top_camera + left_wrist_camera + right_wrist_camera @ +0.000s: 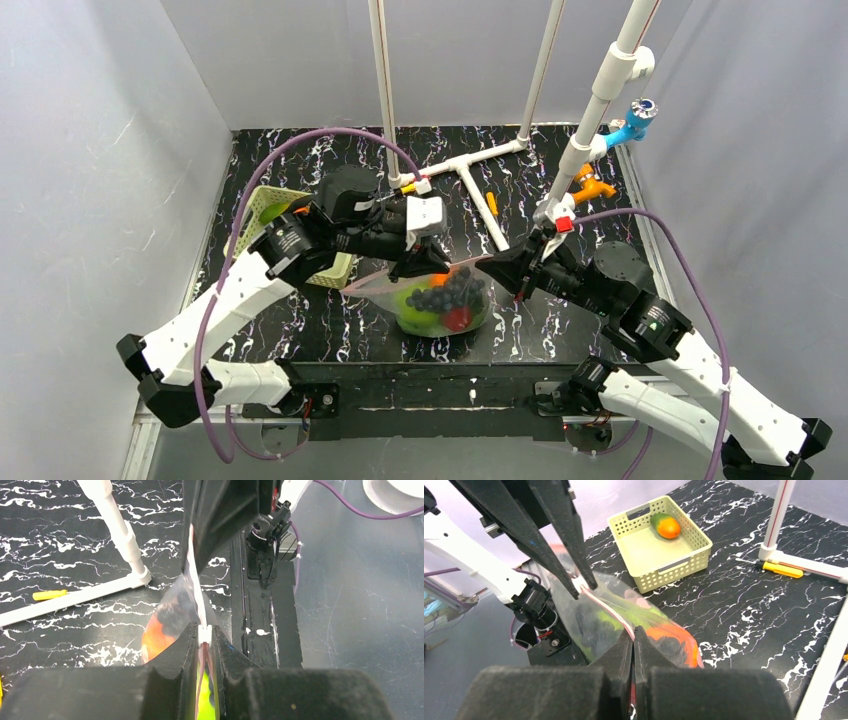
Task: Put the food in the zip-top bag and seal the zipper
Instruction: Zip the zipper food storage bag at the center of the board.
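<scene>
The clear zip-top bag (440,300) hangs between my two grippers above the table, near its front edge. It holds food: a green piece (415,308), a dark grape bunch (447,291), a red tomato (457,319) and an orange piece (440,279). My left gripper (425,264) is shut on the white slider of the pinkish zipper (204,634). My right gripper (497,268) is shut on the zipper strip (606,607) at the bag's other end (634,630). The strip runs taut between them. An orange-and-green fruit (665,526) lies in the basket.
The pale green lattice basket (659,547) stands at the back left, partly under the left arm (275,215). A white pipe frame (470,165) stands behind the bag. A yellow tool (781,570) lies by the pipe, with an orange piece (592,186) and a blue fitting (632,122) at the back right.
</scene>
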`<state>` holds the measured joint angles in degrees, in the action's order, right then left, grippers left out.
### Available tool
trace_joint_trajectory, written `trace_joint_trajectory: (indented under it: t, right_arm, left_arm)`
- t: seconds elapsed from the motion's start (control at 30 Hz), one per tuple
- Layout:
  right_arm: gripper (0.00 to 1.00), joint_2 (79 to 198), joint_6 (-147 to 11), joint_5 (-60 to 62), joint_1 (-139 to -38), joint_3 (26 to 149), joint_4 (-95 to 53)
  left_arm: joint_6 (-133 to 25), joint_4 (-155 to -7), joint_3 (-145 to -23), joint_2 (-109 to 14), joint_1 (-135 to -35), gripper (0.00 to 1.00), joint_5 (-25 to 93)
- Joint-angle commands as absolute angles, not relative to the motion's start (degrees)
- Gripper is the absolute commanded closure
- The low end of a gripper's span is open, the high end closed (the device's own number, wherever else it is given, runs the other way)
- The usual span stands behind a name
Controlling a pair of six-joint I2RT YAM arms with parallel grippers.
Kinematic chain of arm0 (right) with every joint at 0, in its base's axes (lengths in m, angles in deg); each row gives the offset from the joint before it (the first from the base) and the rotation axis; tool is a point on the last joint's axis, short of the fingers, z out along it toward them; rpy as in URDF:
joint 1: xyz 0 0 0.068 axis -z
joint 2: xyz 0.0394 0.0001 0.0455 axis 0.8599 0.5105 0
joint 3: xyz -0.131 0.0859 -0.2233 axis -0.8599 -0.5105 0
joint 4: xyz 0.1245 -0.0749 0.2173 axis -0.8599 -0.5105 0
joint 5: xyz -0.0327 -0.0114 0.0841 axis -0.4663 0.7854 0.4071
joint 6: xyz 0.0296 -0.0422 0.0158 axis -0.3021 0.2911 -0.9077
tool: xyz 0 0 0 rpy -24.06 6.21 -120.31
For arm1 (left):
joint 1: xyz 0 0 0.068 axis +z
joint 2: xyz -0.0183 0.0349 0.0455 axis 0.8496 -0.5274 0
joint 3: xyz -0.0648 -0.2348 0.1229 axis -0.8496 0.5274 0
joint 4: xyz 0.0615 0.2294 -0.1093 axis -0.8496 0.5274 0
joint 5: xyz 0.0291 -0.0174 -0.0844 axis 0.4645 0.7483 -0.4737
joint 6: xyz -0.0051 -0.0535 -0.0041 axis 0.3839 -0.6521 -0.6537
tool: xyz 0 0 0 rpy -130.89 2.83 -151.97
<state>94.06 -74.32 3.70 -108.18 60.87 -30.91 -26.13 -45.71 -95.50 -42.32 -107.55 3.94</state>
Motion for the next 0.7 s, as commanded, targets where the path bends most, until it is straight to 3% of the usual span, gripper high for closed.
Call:
trace_joint_trajectory:
  t: [0.0,0.67]
  right_arm:
    - [0.99,90.76,-72.97,-5.09,-107.50,61.35,-28.10]
    - [0.99,87.09,-74.65,-29.31,-107.53,56.49,-27.62]
  left_arm:
    - [-24.91,-36.67,-93.71,-37.28,-106.33,1.00,3.89]
    - [-28.07,-29.62,-83.49,-20.93,-105.46,1.00,21.46]
